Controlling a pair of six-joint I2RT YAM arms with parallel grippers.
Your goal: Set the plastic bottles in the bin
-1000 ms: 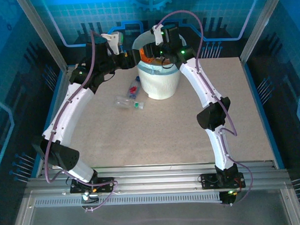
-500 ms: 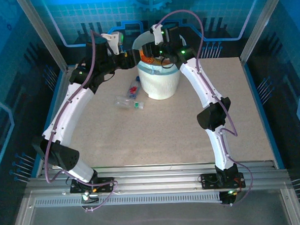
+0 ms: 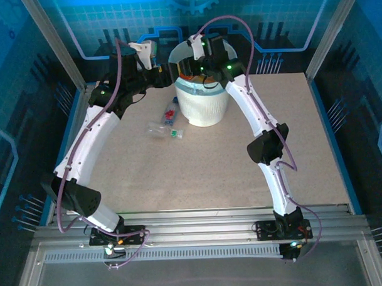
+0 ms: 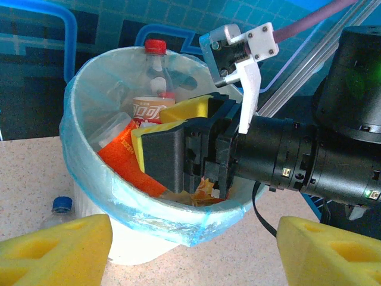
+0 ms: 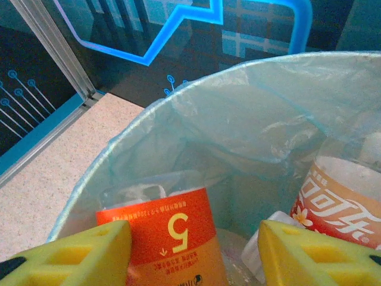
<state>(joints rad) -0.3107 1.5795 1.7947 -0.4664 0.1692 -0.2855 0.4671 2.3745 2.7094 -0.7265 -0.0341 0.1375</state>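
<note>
- Drop-off step: right gripper [image 5: 194, 231] hangs over the round white bin with blue bag liner [image 3: 202, 110], top centre; fingers spread, orange-labelled plastic bottle [image 5: 164, 235] loose inside.
- Left gripper [image 4: 194, 225] fingers released, empty.
- Next: pick up the clear plastic bottles [image 3: 165, 125] lying on the table [image 3: 211, 173] left of the bin.

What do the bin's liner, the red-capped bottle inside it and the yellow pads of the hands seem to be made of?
Liner: thin plastic film, translucent light blue and slightly glossy; it wrinkles and folds.
Red-capped bottle: clear glossy plastic, probably; the liner shows through its wall.
Yellow pads: matt, with rectangular recesses; perhaps soft foam or rubber, though the look leaves that open.
</note>
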